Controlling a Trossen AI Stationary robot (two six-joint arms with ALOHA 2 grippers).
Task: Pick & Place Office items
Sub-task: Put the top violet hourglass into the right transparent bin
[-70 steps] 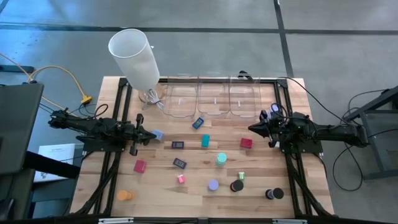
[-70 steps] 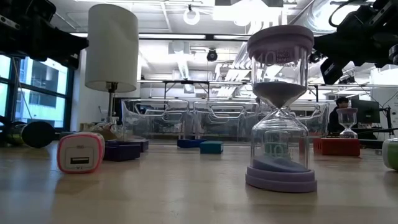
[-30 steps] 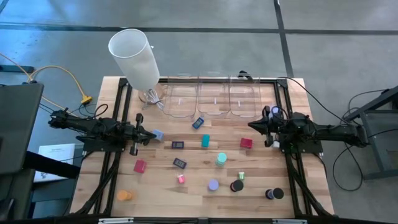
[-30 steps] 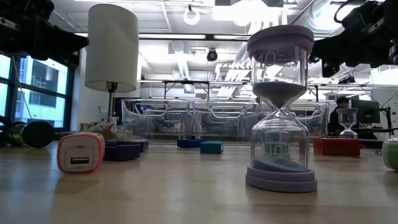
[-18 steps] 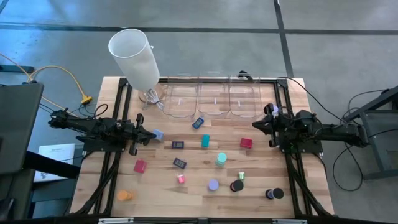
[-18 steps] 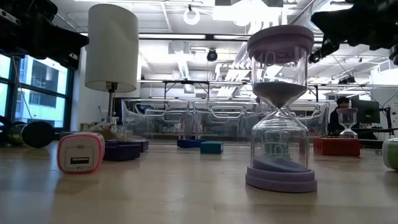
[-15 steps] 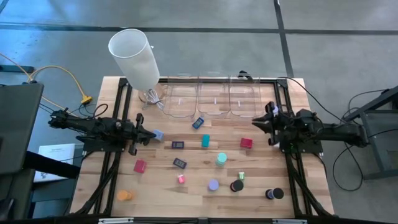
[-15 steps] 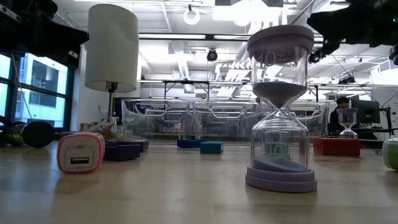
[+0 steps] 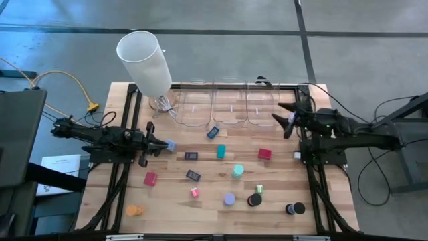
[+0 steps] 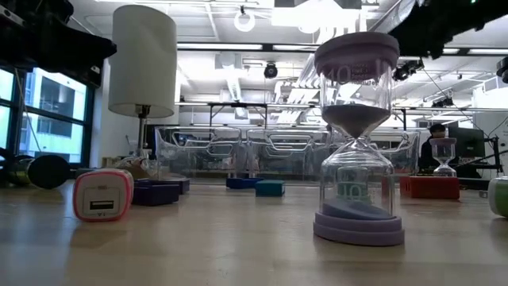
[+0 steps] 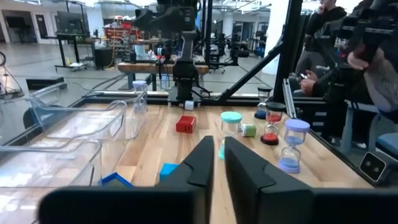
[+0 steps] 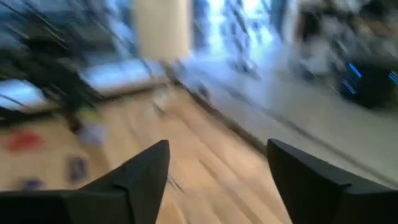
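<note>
Grippers above scattered office items

Office items lie spread over the middle of the bench [image 9: 120, 194]. The right gripper [image 9: 286, 120] stands wide and empty beside the rightmost clear bin [image 9: 262, 107], with the red block [image 9: 265, 154] on the wood just in front of it. The left gripper [image 9: 155, 144] is nearly closed, holding nothing, its tips next to the lavender block [image 9: 170, 144].

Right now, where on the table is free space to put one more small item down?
Bare wood lies between the lamp base and the left hand, and along the front edge between the orange disc and the pink block. The middle is crowded, from the red block down to the black disc.
</note>
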